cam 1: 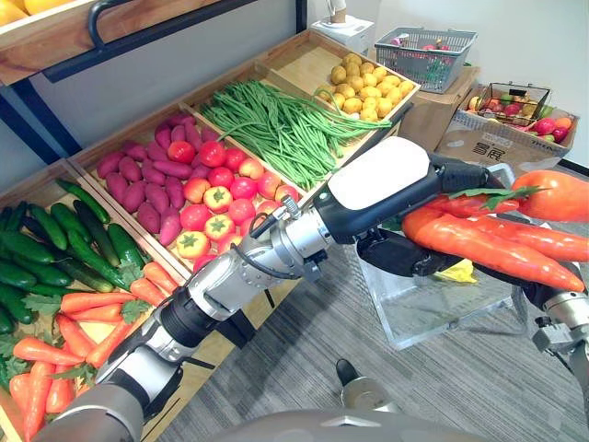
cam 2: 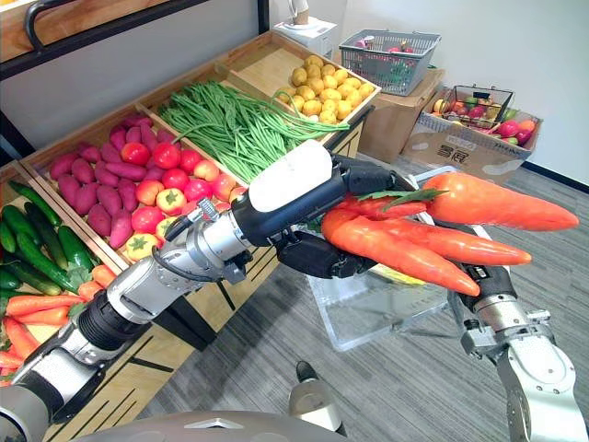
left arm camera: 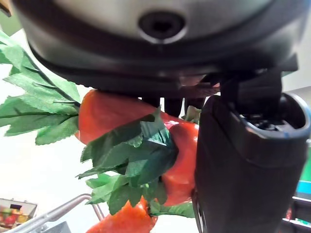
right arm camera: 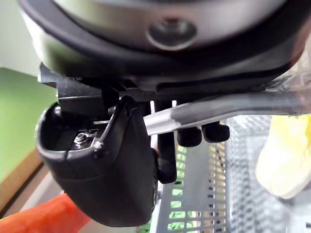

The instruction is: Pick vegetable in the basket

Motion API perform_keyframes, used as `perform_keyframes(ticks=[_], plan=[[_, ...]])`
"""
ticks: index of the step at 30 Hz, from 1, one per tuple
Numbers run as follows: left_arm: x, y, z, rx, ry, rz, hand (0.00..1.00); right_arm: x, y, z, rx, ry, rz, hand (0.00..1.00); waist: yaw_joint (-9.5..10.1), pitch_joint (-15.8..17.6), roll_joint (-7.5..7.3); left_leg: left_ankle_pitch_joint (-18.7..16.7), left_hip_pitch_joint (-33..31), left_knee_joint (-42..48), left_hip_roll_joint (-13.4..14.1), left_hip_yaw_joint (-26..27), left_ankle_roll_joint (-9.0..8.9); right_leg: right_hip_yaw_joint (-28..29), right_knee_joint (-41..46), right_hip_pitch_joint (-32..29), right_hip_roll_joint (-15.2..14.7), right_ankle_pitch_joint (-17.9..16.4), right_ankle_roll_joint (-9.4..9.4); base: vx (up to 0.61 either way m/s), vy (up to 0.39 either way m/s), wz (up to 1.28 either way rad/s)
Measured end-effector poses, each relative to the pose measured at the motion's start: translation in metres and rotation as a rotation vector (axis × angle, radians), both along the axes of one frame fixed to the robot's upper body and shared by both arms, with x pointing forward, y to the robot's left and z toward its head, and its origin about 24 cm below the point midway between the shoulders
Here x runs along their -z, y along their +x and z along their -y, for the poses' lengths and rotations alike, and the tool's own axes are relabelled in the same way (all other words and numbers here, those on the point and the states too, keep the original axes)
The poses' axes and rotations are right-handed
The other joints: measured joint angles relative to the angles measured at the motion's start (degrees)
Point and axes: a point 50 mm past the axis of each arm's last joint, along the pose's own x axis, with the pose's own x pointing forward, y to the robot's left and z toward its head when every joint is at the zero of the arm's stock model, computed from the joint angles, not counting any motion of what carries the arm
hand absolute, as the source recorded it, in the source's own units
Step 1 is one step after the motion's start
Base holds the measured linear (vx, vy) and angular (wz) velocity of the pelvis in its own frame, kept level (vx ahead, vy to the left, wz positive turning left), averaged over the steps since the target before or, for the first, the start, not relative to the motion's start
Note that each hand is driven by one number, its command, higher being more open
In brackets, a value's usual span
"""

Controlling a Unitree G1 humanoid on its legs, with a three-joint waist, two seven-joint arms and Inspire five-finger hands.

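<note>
Carrots (cam 2: 414, 241), a bunch with green leafy tops and 3 orange roots showing, are held in the air in the left hand (cam 2: 317, 253). Its fingers lie over the thick ends near the leaves and its thumb is curled underneath, so the grip is closed round the bunch. The roots point out to the robot's right. They hang above and in front of the basket (cam 2: 368, 308), not inside it.

The basket is a see-through mesh one, and a yellow item (cam 1: 457, 272) lies in it. The right hand (right arm camera: 107, 165) has its fingers curled round the silver handle (right arm camera: 228, 107), and the thumb stands close beside the bar.

To the robot's left stands a sloping wooden stand (cam 1: 294, 64) split into compartments. From the near end these hold loose shelf carrots (cam 1: 83, 313), cucumbers (cam 1: 55, 239), purple sweet potatoes (cam 1: 138, 180), tomatoes (cam 1: 216, 198), green beans (cam 1: 276, 124) and yellow potatoes (cam 1: 368, 87).

Beyond the stand, a grey shopping basket (cam 1: 425, 55) sits on top of a box by the white wall (cam 1: 515, 37). A cardboard box (cam 1: 488, 143) near it carries a wire basket (cam 1: 511, 97) of mixed produce. The floor is grey carpet (cam 1: 294, 368).
</note>
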Motion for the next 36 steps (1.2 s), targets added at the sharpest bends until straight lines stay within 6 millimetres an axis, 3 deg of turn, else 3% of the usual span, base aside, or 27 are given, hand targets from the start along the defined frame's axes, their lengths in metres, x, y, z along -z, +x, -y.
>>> perform_keyframes(ticks=[8, 13, 19, 30, 36], plan=[[0.001, -0.001, 0.001, 0.012, 0.019, 0.000, 0.00, -0.007, 0.003, 0.001, -0.033, -0.037, -0.006, 0.00, 0.12, -0.1, 0.11, -1.0, 0.4, 2.1, 1.4, 1.5, -0.45, 1.7, 0.4, -0.4, 1.4, 0.0, 0.07, 0.00, 0.012, -0.11], [0.005, -0.001, -0.001, 0.021, 0.058, 0.002, 0.00, -0.029, 0.016, 0.003, -0.073, -0.121, 0.037, 0.00, -0.56, 0.0, 0.06, -2.8, 2.9, 3.6, 2.9, 8.7, -1.34, 8.1, 1.1, -2.8, 3.4, 0.6, 0.91, 0.02, 0.060, -0.65], [0.008, -0.001, -0.003, 0.021, 0.086, 0.005, 0.00, -0.041, 0.022, 0.005, -0.090, -0.176, 0.047, 0.00, -1.85, 0.0, 0.02, -3.5, 3.9, 3.9, 2.9, 12.2, -1.72, 11.3, 1.8, -4.6, 4.3, 0.9, 1.39, 0.02, 0.054, -0.32], [0.010, 0.003, -0.012, -0.011, 0.131, 0.014, 0.00, -0.046, 0.029, 0.034, 0.049, -0.148, 0.078, 0.00, -1.84, 0.2, -0.28, -3.5, 4.2, 3.9, 2.9, 12.4, -1.78, 11.6, 1.9, -4.6, 4.4, 1.0, 1.45, 0.01, 0.010, -0.02], [0.008, 0.004, -0.014, -0.019, 0.128, 0.018, 0.00, -0.048, 0.028, 0.040, 0.074, -0.148, 0.088, 0.00, -2.23, 0.3, -0.51, -3.5, 4.3, 3.9, 2.9, 12.5, -1.79, 11.8, 1.9, -4.6, 4.4, 1.0, 1.50, 0.00, 0.000, 0.00]])
